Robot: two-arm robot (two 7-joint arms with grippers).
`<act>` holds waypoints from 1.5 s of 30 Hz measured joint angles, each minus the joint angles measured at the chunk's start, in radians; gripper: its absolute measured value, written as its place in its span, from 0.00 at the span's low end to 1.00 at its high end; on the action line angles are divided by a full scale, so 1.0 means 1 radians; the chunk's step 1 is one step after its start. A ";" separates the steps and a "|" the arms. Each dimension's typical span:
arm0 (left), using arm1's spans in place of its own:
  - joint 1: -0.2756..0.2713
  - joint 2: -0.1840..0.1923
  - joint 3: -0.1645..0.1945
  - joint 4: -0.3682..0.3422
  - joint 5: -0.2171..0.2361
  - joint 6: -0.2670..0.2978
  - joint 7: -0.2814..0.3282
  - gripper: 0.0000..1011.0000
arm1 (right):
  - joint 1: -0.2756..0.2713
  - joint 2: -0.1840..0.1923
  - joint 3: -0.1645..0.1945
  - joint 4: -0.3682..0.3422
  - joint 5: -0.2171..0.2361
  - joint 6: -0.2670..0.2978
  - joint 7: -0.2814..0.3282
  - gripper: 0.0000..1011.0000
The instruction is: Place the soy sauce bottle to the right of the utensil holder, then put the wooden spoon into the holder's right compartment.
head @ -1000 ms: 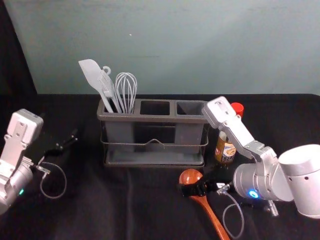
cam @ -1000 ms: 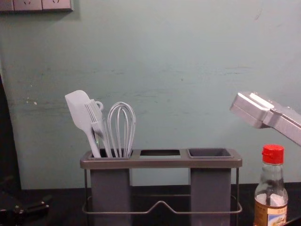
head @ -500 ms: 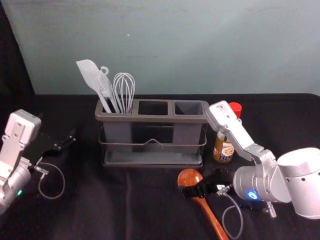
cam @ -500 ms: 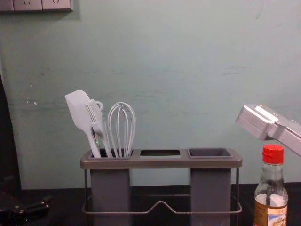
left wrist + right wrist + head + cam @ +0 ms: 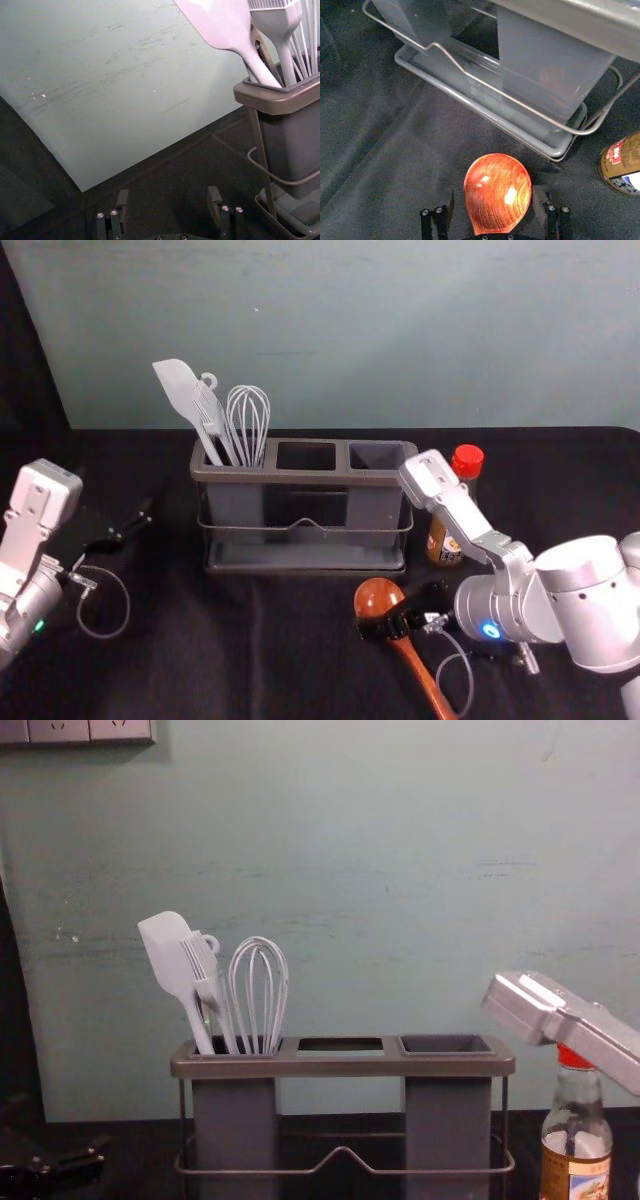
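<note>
The brown soy sauce bottle with a red cap [image 5: 575, 1145] stands upright just right of the grey utensil holder with a wire frame [image 5: 305, 478], so that part appears done. Nearer the worktop's [image 5: 180, 670] front edge, the glossy wooden spoon [image 5: 379, 595] lies with its handle running frontward, its bowl toward the holder. The right gripper [image 5: 494, 196] is low over it, fingers spread on either side of the bowl, probably so that closing will clamp the spoon's head and leave the handle free to enter the right compartment [image 5: 447, 1130]. The rounded bowl could slip. The left gripper [image 5: 168, 192], fingers apart, is parked toward the worktop's left edge.
</note>
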 joint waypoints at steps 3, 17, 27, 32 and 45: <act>0.000 0.000 0.000 0.000 0.000 0.000 0.000 1.00 | 0.006 -0.005 -0.004 0.009 -0.007 0.000 0.004 0.99; 0.000 0.000 0.000 0.000 0.000 0.000 0.000 1.00 | 0.025 -0.025 -0.013 0.037 -0.041 -0.007 0.028 0.99; 0.000 0.000 0.000 0.000 0.000 0.000 0.000 1.00 | 0.050 -0.034 -0.025 0.074 -0.070 -0.009 0.047 0.99; 0.000 0.000 0.000 0.000 0.000 0.000 0.000 1.00 | 0.054 -0.037 -0.027 0.082 -0.082 -0.010 0.054 0.99; 0.000 0.000 0.000 0.000 0.000 0.000 0.000 1.00 | 0.056 -0.035 -0.025 0.087 -0.102 -0.029 0.090 0.99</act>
